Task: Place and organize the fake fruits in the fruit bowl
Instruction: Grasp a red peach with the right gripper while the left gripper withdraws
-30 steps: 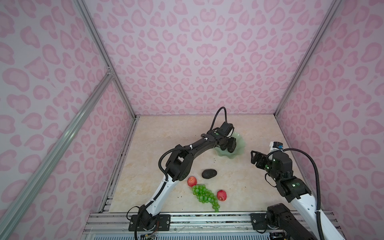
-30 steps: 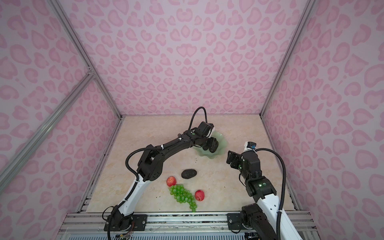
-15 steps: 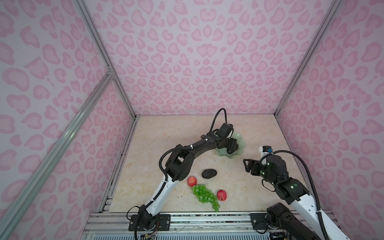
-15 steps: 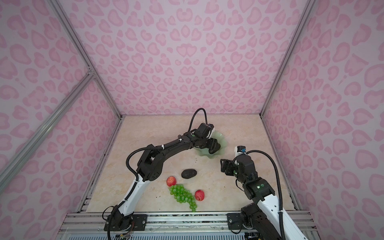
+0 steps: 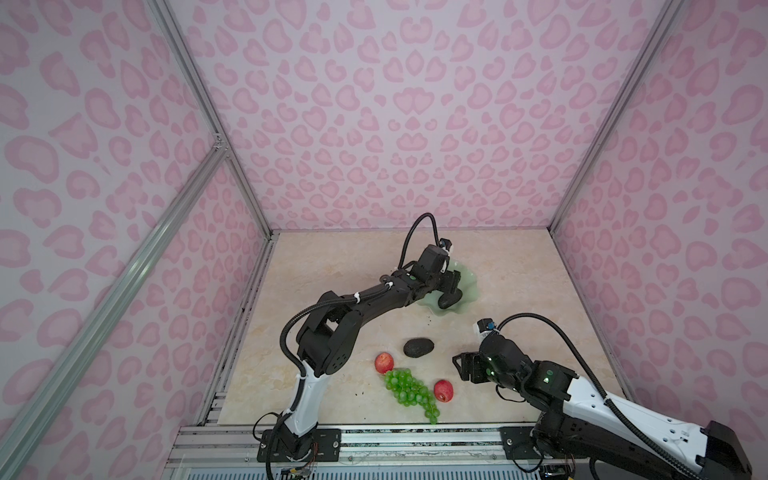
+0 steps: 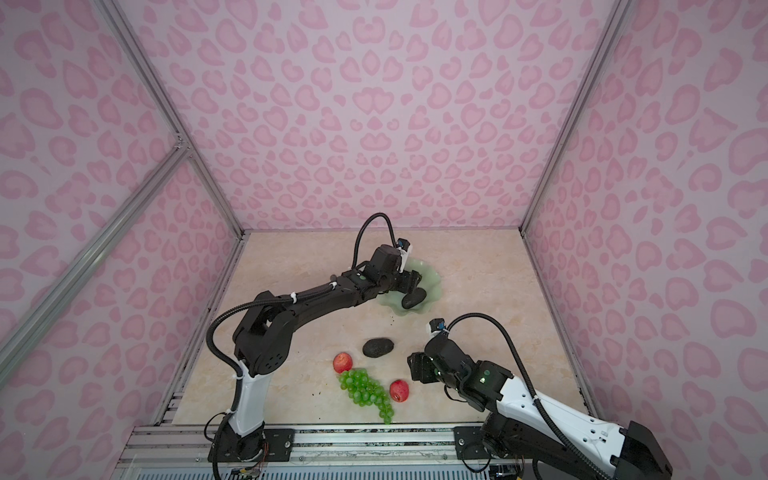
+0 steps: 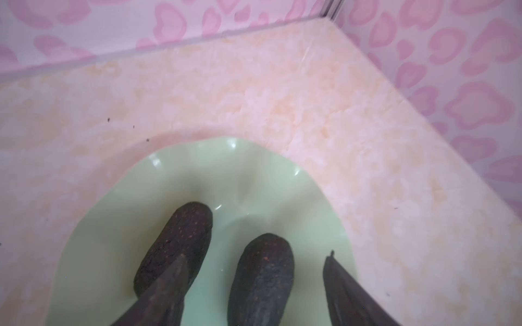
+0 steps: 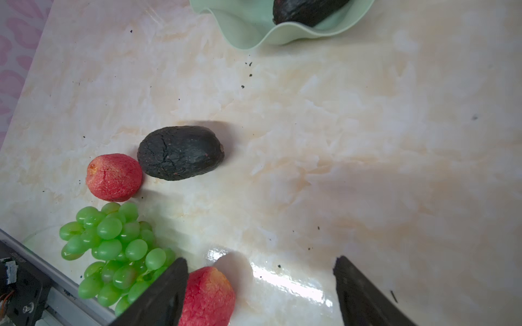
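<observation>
Nearest you, your right gripper (image 8: pixel 260 259) gapes wide and empty. One finger hides part of a red apple (image 8: pixel 209 293) and the end of the grapes (image 8: pixel 113 248). Beyond them lies a loose avocado (image 8: pixel 180 152). Farthest, above the fruit bowl (image 7: pixel 254 175), your left gripper (image 7: pixel 257 253) rises parted over one avocado (image 7: pixel 261 282), clear of it on both sides. One finger covers the end of a second avocado (image 7: pixel 176 245).

The left arm (image 5: pixel 374 299) and the right arm (image 5: pixel 519 370) are built alike: matte black jointed links with rounded housings, a glossy white lower segment (image 5: pixel 305 399), a black base plate (image 5: pixel 297 446) dotted with screw heads, and a small green indicator light (image 5: pixel 547 379) on a black link. A black corrugated cable (image 5: pixel 532 315) loops along each arm, held by white cable ties (image 5: pixel 356 296), and meets a small white camera module (image 5: pixel 484 326) with a blue connector at the wrist. The left gripper (image 7: pixel 257 254) and the right gripper (image 8: pixel 262 258) each carry two dark, matte, tapering fingers (image 8: pixel 364 293).
</observation>
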`<control>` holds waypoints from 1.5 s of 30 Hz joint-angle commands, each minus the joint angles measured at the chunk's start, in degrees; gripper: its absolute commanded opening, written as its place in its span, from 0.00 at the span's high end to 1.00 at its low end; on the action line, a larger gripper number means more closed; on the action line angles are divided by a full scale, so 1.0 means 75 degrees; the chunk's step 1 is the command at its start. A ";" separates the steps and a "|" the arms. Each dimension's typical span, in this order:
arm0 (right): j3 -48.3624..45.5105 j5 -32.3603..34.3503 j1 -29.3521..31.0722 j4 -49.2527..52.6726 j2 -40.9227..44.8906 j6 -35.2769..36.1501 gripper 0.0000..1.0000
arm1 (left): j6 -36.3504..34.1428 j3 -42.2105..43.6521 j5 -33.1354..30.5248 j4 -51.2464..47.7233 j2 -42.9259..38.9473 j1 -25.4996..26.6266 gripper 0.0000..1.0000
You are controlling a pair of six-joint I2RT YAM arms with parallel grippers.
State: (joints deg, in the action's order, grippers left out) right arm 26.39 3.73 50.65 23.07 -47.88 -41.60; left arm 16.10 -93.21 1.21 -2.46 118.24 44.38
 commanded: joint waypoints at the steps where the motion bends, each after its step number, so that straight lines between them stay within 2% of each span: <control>1: -0.0030 0.0163 0.0118 -0.0398 -0.0100 -0.0265 0.18 | 0.0006 -0.0059 0.0379 0.0569 -0.3669 0.0022 0.24; 6: -0.0038 0.0118 0.0571 -0.0369 -0.0337 -0.0480 0.18 | -0.0119 0.0095 0.0282 0.0606 -0.3972 0.0017 0.24; 12: -0.0044 -0.0114 0.1211 -0.0541 -0.0934 -0.0776 0.19 | -0.0598 0.0807 -0.0548 0.0238 -0.4821 0.0000 0.24; 17: -0.0045 -0.0261 0.1675 -0.0910 -0.1408 -0.1054 0.19 | -0.0672 0.2096 -0.1342 -0.0009 -0.5989 -0.0160 0.24; 21: 0.0042 -0.0303 0.2018 -0.1025 -0.1781 -0.1230 0.19 | -0.0415 0.3603 -0.2008 -0.0281 -0.7114 -0.0444 0.23; 26: 0.0268 -0.0644 0.2130 -0.1002 -0.2441 -0.1305 0.22 | -0.0041 0.4749 -0.2426 -0.0969 -0.8191 -0.0783 0.22; 32: 0.0404 -0.0466 0.2224 -0.0985 -0.2748 -0.1412 0.32 | 0.0223 0.5562 -0.2768 -0.1683 -0.8745 -0.0867 0.22; 36: 0.0375 -0.0092 0.2217 -0.0709 -0.2636 -0.1474 0.48 | 0.0462 0.6062 -0.3004 -0.1963 -0.8900 -0.0904 0.22; 38: 0.0448 0.0239 0.2211 -0.0400 -0.2487 -0.1507 0.52 | 0.0575 0.6261 -0.3018 -0.2056 -0.8930 -0.0925 0.22; 42: 0.1030 0.1143 0.2047 0.0566 -0.2018 -0.1061 0.59 | 0.0945 0.6604 -0.2818 -0.2172 -0.8864 -0.0959 0.21; 45: 0.1486 0.1663 0.1607 0.0848 -0.1516 -0.0488 0.60 | 0.1239 0.6844 -0.2568 -0.2237 -0.8786 -0.0960 0.22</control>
State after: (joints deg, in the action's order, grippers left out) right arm 35.66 9.61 64.75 25.17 -61.34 -49.69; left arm 22.37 -42.92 -19.38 -18.28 52.03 37.19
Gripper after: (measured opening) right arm 0.440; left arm 0.785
